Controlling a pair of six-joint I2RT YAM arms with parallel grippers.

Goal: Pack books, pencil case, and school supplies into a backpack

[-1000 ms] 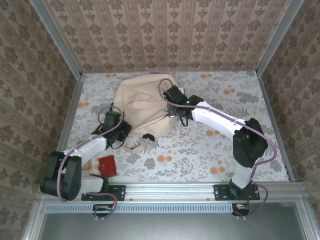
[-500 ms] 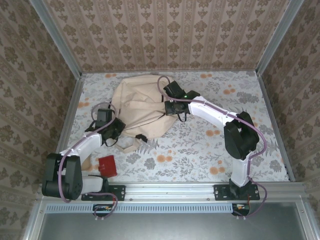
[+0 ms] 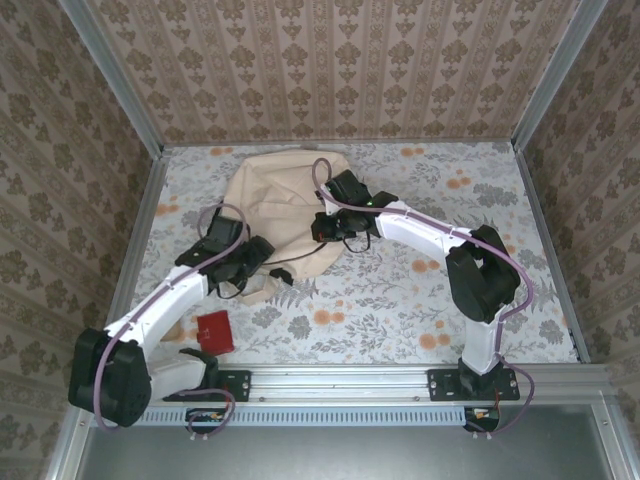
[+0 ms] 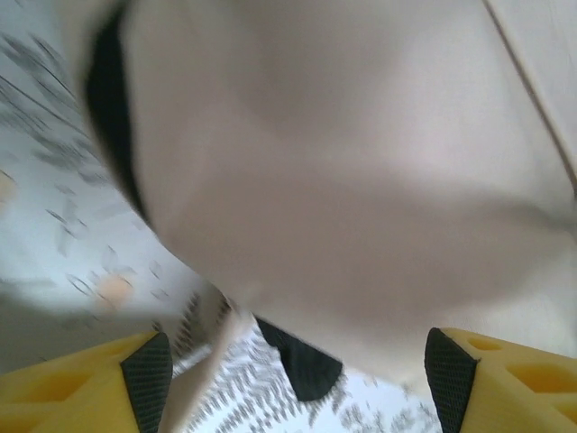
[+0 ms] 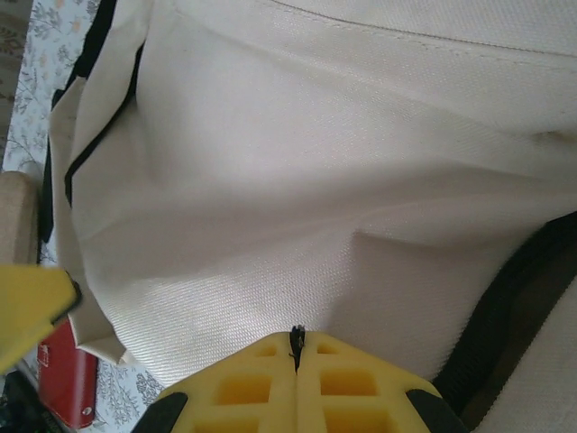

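While the left end effector (image 4: 297,365) gapes wide beside the backpack (image 3: 280,205) at the back of the surface (image 3: 420,300), the right end effector (image 5: 296,345) sits closed against its cloth; 1 red school supplies (image 3: 214,331) item lies front-left.

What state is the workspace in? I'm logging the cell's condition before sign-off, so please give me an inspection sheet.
Surface: floral-print table, lying flat.
Job's things: cream backpack slumped at the far middle; red school supplies near the left arm's base, apart from the backpack.
Clutter: nothing seen.
Grippers: left gripper open at the backpack's near edge; right gripper shut against the backpack's fabric, with a dark sliver between its tips that cannot be identified.
Cables: purple cable loops from the right arm over the backpack; another runs along the left arm.
Surroundings: patterned wallpaper walls; metal frame rail at the near edge.
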